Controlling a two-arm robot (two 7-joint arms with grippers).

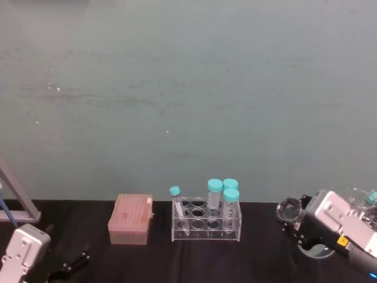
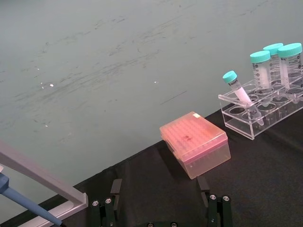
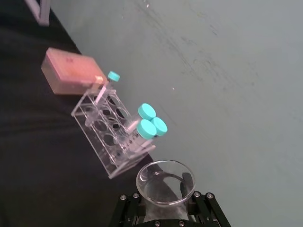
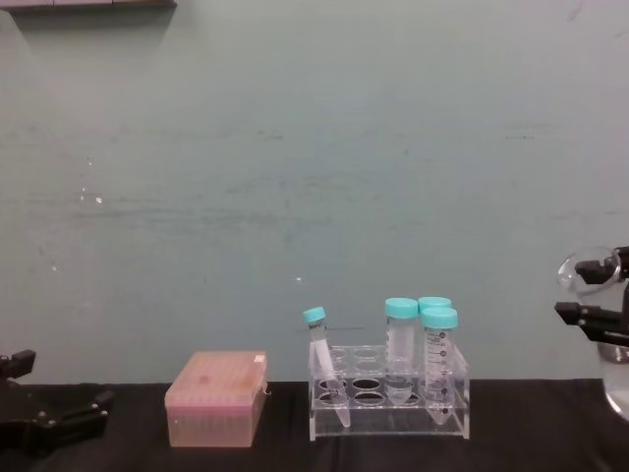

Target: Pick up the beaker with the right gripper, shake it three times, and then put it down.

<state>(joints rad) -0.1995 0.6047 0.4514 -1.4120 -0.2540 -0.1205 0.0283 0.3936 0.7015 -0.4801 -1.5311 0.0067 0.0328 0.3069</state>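
Right wrist view, looking down into the flared rim of the conical flask (image 3: 164,176): grasp apparently made, neck pinched from both sides by the right tool (image 1: 297,217), closed only as far as the glass allows. Places the flask well to the right of the tube rack (image 1: 206,221), over the right end of the counter (image 1: 253,259). Seems tipped in head and chest views, rim leaning toward the rack, wide base farther out. Cannot tell whether that base has cleared the counter. Reads as pickup done. Leaves the rest of the shaking and the setting down to do, as far as can be judged.

Reaches in low from the right of the rack, wrist housing roughly level, slim fingers crossing the neck just under the rim and pointing toward the rack.

Rests the left tool (image 2: 159,189) far to the rack's left, beyond the pink tip box (image 2: 195,142), low over the counter, fingers spread wide, gripping nothing.
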